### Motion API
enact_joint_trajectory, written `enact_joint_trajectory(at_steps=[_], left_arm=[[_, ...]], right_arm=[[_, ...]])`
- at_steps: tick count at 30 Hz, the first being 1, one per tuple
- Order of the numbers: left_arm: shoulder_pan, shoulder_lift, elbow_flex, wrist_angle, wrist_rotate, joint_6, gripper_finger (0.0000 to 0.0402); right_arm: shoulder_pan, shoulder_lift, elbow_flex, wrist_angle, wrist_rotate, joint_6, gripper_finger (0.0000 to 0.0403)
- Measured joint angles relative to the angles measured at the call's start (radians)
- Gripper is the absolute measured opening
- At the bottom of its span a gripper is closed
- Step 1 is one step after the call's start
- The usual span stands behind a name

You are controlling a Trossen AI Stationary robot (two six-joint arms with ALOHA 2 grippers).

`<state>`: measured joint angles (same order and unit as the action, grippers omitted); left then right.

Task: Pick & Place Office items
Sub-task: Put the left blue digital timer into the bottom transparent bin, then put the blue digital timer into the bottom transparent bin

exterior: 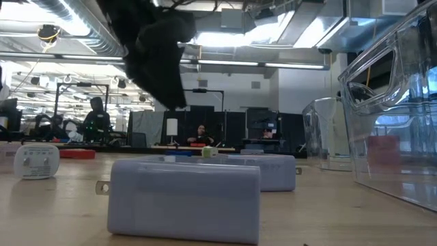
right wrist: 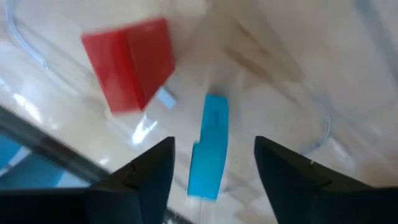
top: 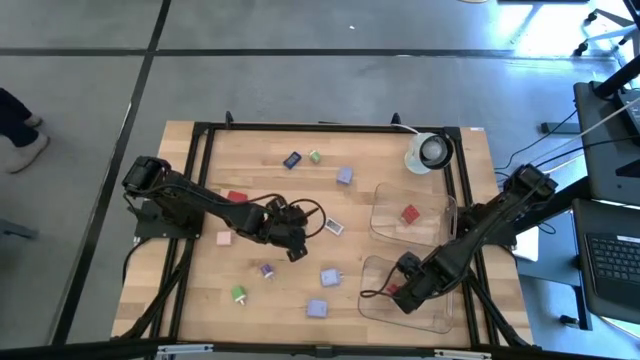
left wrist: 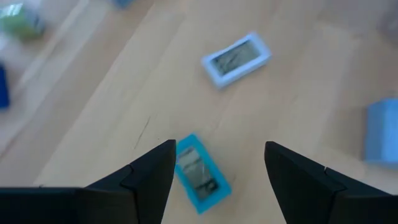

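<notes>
1. Wooden table (top: 200, 300) seen from above, with a dark frame around it. At its 9 o'clock edge the left arm comes in and reaches toward the middle.
2. Left gripper (left wrist: 217, 165) hangs over a teal piece (left wrist: 199, 171) near table centre, fingers (left wrist: 149, 171) spread apart – nothing pinched, and the piece lies flat on the wood just beside one finger. A white-rimmed piece (left wrist: 236, 59) lies a bit past it.
3. Loose office items are scattered around: a red one (top: 236, 197) and a pink one (top: 224, 238) toward 9 o'clock, a green one (top: 239, 293) toward 7, a dark blue (top: 292, 160) and a lavender (top: 345, 176) toward 12, another lavender (top: 317, 308) at 6.
4. Toward 3 o'clock sit two clear trays; the far tray (top: 385, 200) holds one red block (top: 410, 214).
5. Right gripper (right wrist: 211, 168) is down in the near tray (right wrist: 323, 124) at about 5 o'clock, fingers apart – a blue piece (right wrist: 210, 146) stands on edge between them, apart from both fingers as far as I can see, with a red block (right wrist: 130, 65) just beside it.
6. White cylinder with a dark top sits at 1 o'clock.
</notes>
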<state>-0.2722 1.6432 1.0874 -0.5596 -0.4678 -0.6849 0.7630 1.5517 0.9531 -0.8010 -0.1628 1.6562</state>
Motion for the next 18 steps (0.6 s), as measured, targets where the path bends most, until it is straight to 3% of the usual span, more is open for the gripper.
enact_joint_trajectory(at_steps=[5, 10, 18], left_arm=[[0.009, 0.001, -0.001, -0.042, -0.004, -0.162, 0.0261], [0.036, 0.009, -0.001, -0.04, 0.015, -0.325, 0.028], [0.056, 0.131, -0.001, -0.031, 0.033, -0.368, 0.0287]], right_arm=[[0.0, -0.041, 0.0, 0.0, -0.001, 0.001, 0.0241], [0.0, -0.119, 0.0, 0.0, 0.079, 0.005, 0.0239], [0.0, -0.279, 0.001, 0.001, 0.261, 0.009, 0.0237]])
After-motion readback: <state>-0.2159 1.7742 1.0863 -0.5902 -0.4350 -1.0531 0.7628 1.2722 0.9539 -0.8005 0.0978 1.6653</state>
